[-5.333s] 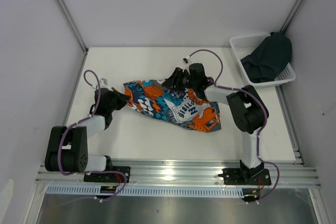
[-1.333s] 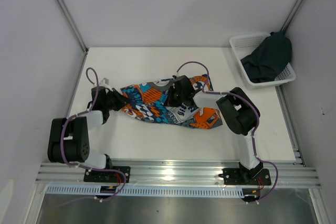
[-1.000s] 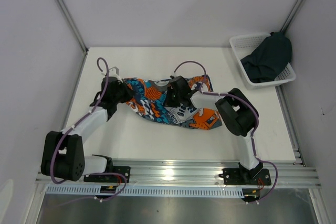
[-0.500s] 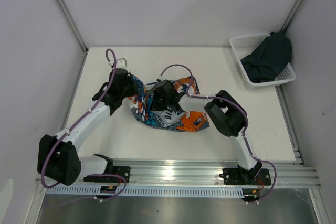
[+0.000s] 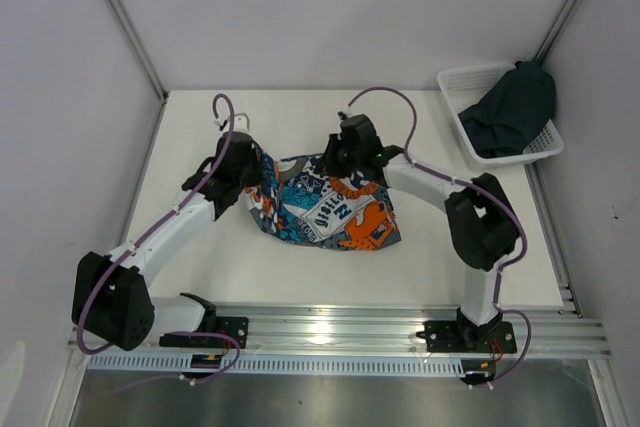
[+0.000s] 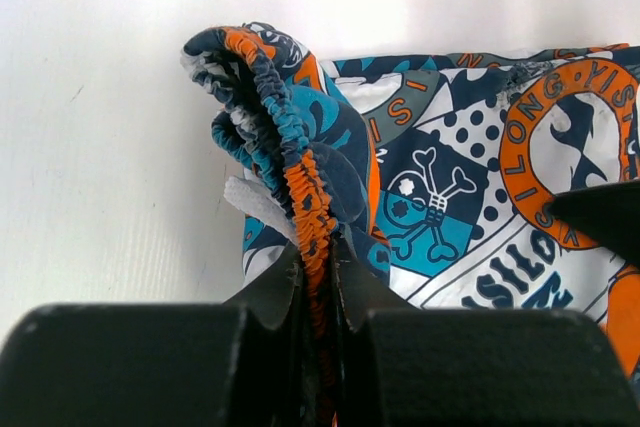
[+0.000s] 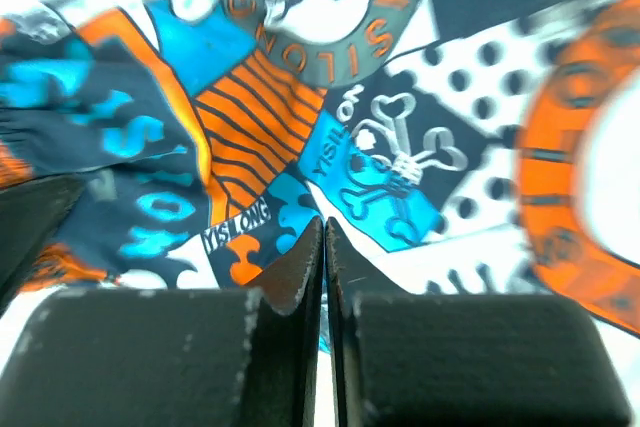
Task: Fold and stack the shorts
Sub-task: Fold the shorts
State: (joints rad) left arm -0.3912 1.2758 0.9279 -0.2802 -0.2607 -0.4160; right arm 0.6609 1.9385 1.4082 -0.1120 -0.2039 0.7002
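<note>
The printed shorts (image 5: 325, 207) lie bunched in the middle of the table, orange, teal, white and navy with lettering. My left gripper (image 5: 250, 169) is shut on their orange elastic waistband at the left end; in the left wrist view the band (image 6: 300, 177) runs up from between the jaws (image 6: 318, 257). My right gripper (image 5: 338, 157) is at the shorts' far edge, jaws shut (image 7: 325, 227) just over the print (image 7: 380, 147), with no fabric showing between them. The dark navy-teal shorts (image 5: 515, 107) lie heaped in the basket.
The white mesh basket (image 5: 465, 72) stands at the back right corner. Walls and metal posts close in the table's left, back and right. The rail with the arm bases runs along the near edge.
Both arms gathered the printed shorts a little shorter. In the last half second my right gripper swung back right and toward the far edge; the shorts now lie more compact.
</note>
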